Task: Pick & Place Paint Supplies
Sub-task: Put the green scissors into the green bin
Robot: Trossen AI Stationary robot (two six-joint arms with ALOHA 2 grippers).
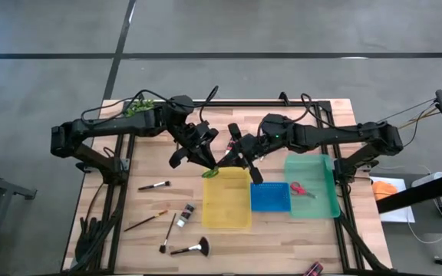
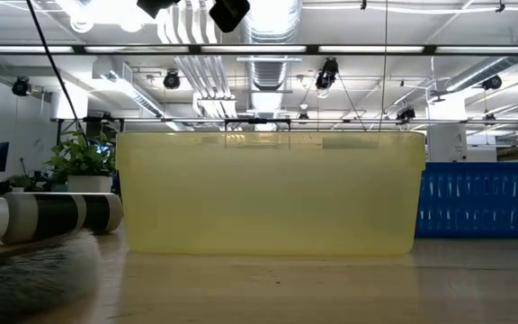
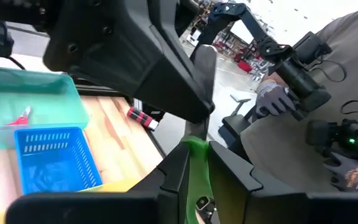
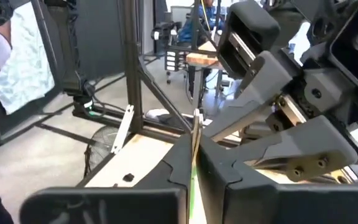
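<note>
1. A wooden table (image 1: 282, 238) on a grey workshop floor; both arms meet over its middle, above the far edge of the yellow tray (image 1: 226, 198).
2. The left gripper (image 1: 206, 159) is clamped on a green-handled item (image 3: 196, 163), probably scissors; the right gripper (image 1: 232, 159), just beside it, has pinched its fingers onto the same piece; it looks like a handover, so the nearer arm can reach the trays.
3. Just in front of the right gripper sit the blue tray (image 1: 270, 197) and the green tray (image 1: 317, 188), red scissors (image 1: 299, 188) already inside.
4. Well in front of the left gripper, brushes (image 1: 153, 185) and a fan brush (image 1: 192, 248) wait loose on the wood.
</note>
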